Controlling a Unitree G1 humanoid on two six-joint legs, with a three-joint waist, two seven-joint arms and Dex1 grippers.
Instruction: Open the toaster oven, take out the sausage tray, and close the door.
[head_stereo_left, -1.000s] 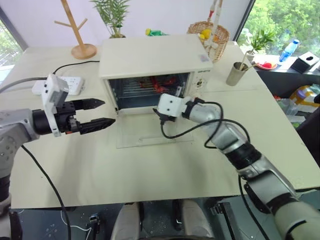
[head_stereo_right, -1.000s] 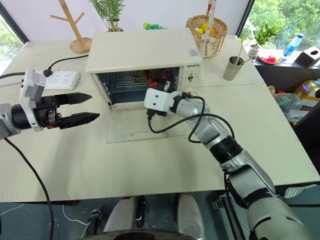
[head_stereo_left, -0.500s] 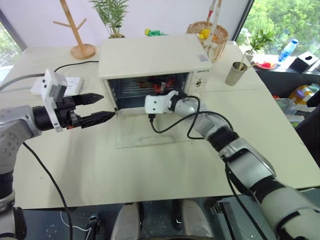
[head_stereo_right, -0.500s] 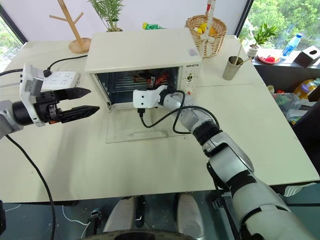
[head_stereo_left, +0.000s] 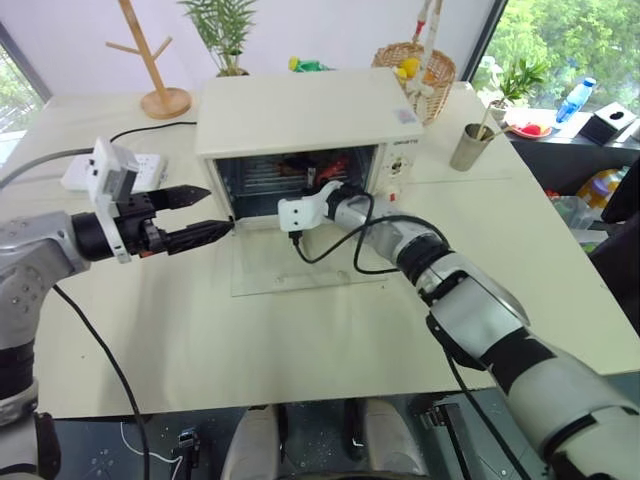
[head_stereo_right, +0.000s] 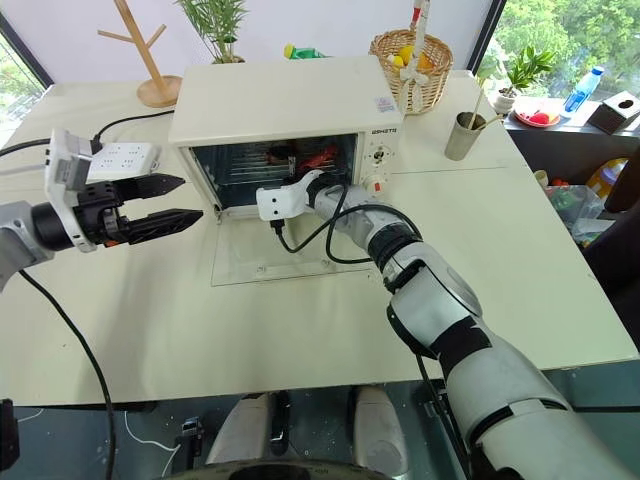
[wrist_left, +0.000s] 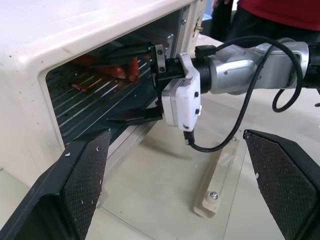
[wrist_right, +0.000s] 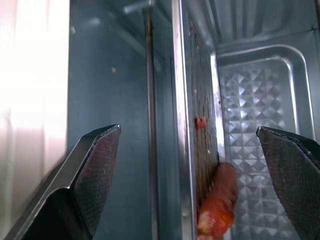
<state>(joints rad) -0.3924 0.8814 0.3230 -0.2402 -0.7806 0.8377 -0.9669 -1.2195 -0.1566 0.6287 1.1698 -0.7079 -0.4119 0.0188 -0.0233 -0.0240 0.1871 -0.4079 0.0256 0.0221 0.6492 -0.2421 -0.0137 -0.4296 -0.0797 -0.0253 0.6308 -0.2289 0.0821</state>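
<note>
With the door (head_stereo_left: 300, 268) already lying flat on the table, the left gripper (head_stereo_left: 193, 212) waits spread beside the toaster oven (head_stereo_left: 305, 125); the right gripper (wrist_left: 150, 82), fingers apart, enters its mouth. The sausage tray (wrist_right: 240, 150) remains inside; extraction and closing are pending.

Left gripper (head_stereo_left: 205, 211) held level at the robot's left, pointing right, black fingers (wrist_left: 85, 177) spread wide with nothing between. Right arm stretched forward and leftward, wrist rolled; right gripper (wrist_left: 142, 82) also wide apart, one finger above the other, gripping nothing.
</note>
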